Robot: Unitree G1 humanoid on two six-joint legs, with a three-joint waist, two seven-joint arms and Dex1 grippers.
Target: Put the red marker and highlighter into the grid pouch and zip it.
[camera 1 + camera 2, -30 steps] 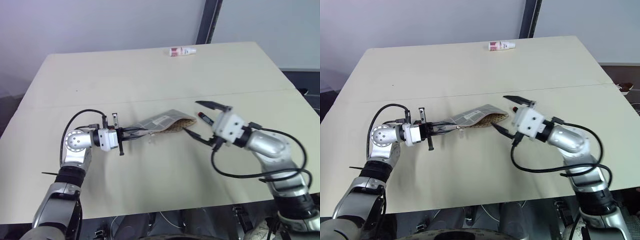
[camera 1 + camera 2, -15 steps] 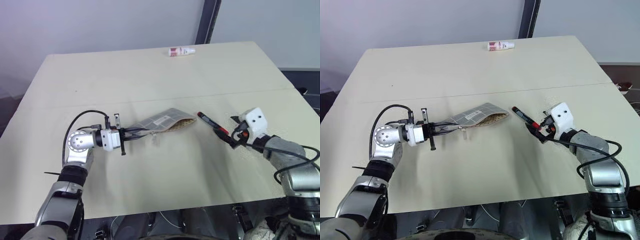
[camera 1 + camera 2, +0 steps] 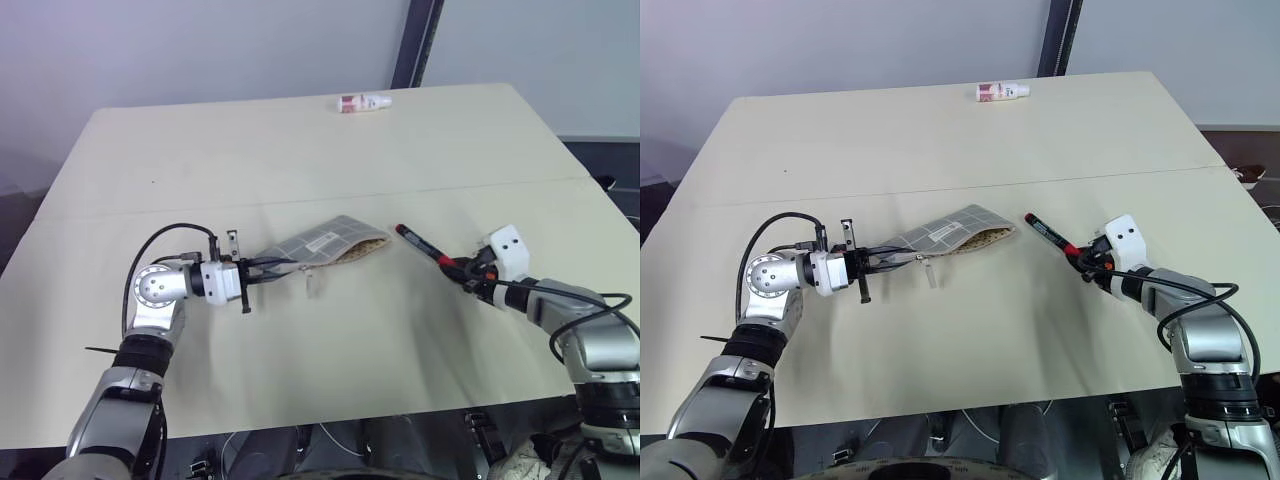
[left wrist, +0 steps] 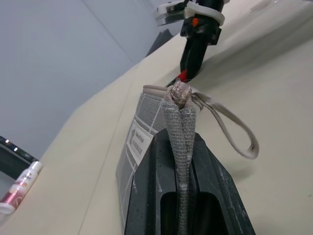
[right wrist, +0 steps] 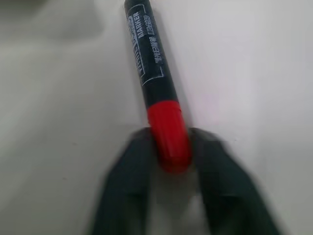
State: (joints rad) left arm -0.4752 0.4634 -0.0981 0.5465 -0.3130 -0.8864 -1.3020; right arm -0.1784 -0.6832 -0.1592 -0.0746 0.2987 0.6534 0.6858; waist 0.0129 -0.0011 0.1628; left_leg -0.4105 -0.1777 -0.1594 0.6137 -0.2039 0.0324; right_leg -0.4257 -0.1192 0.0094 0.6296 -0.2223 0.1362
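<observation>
Two claws busy: left claw (image 3: 262,268) clamped on the soft grey grid-patterned fabric pouch (image 3: 325,243); right claw (image 5: 168,161) closing round the stiff, slick black-barrelled red-capped marker (image 3: 425,247), frame right; we judge cap-end grip workable.

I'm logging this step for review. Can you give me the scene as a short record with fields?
surface: table
grid pouch: end pinched by left gripper, mouth facing the marker
red marker: lying on the table right of the pouch
right gripper: jaws around the marker's red cap
small white bottle: far edge of the table
</observation>
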